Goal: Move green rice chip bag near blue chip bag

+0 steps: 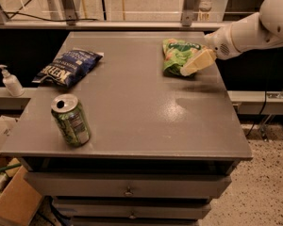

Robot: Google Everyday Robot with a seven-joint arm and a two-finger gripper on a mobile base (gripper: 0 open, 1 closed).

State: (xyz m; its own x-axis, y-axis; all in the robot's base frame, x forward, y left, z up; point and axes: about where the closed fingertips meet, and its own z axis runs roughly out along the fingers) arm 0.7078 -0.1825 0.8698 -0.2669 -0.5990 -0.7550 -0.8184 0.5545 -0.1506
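Grey worktop [146, 121] carries the green bag [175, 55] near its far right corner, where the tool [191, 67] (apart or together, I cannot tell) might shove it over the edge.

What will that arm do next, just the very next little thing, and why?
Probably it should ease the end effector slightly lower and leftward onto the green rice chip bag to take hold of it. The end effector sits at the bag's right edge, and the bag lies at the far right of the table, well apart from the blue chip bag at the far left.
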